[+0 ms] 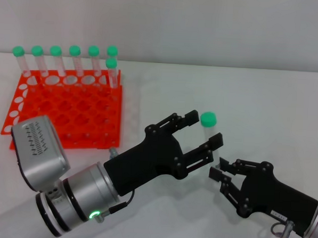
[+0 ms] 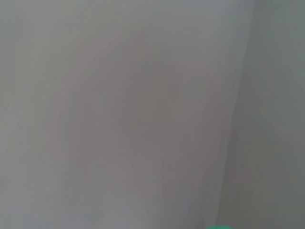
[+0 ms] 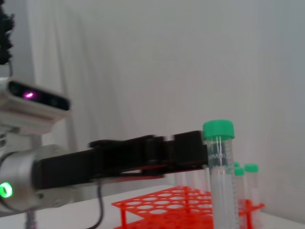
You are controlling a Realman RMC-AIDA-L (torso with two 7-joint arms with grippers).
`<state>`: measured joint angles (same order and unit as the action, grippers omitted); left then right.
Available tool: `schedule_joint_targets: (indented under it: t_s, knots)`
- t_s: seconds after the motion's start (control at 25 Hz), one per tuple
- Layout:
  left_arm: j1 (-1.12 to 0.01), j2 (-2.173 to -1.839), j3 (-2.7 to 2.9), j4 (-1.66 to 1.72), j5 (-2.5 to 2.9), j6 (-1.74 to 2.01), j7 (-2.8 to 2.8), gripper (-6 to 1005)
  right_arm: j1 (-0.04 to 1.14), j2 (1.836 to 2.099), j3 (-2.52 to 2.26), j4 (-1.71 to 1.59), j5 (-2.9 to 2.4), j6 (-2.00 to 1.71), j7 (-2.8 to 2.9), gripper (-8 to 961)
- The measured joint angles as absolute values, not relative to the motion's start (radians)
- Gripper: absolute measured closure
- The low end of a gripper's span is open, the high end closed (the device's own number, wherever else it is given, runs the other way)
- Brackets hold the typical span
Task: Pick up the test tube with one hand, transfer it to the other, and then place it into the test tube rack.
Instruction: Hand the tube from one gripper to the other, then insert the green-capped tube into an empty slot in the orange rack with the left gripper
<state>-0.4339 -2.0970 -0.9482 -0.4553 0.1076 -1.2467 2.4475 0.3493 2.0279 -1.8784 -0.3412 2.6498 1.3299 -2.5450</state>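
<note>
The test tube (image 1: pixel 208 119) stands upright above the table, green cap up. It is close up in the right wrist view (image 3: pixel 219 176). My right gripper (image 1: pixel 219 169) is shut on its lower end. My left gripper (image 1: pixel 205 128) is open, with its fingers on either side of the tube's upper part just below the cap. Its fingers (image 3: pixel 190 148) reach to the tube in the right wrist view. A sliver of the green cap (image 2: pixel 219 226) shows in the left wrist view. The red-orange test tube rack (image 1: pixel 63 108) lies at the far left, and also shows in the right wrist view (image 3: pixel 157 207).
Several green-capped tubes (image 1: pixel 74 58) stand along the rack's far row, and one stands in the row in front at its right end. Two of them (image 3: pixel 250 181) show behind the held tube. The white table (image 1: pixel 256 103) spreads right of the rack.
</note>
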Motion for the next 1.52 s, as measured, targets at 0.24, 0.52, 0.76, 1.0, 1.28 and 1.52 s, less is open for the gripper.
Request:
schedule_joint_targets:
  t_s: [0.24, 0.52, 0.76, 1.0, 1.28, 1.52]
  knots:
    - [-0.451, -2.098, -0.945, -0.46, 0.108, -1.223, 2.444, 256, 0.355, 2.028, -1.89, -0.341, 2.65, 1.339, -2.569, 773]
    - [-0.454, -2.1, -0.945, -0.462, 0.108, -1.221, 2.444, 338, 0.358, 2.027, -1.883, -0.341, 2.65, 1.337, -2.576, 773]
    - [-0.449, -2.1, -0.95, -0.462, 0.108, -1.229, 2.48, 498, 0.361, 2.026, -1.881, -0.341, 2.654, 1.334, -2.585, 772]
    - [-0.446, -2.098, -0.95, -0.462, 0.109, -1.232, 2.493, 723, 0.363, 2.028, -1.881, -0.34, 2.658, 1.326, -2.636, 772]
    - [-0.421, -2.095, -0.952, -0.452, 0.012, -1.254, 2.512, 777, 0.362, 2.028, -1.861, -0.327, 2.659, 1.31, -2.677, 771]
    - [-0.371, -2.088, -0.962, -0.402, -0.17, -1.348, 2.616, 780, 0.342, 2.025, -1.738, -0.305, 2.66, 1.244, -2.678, 646]
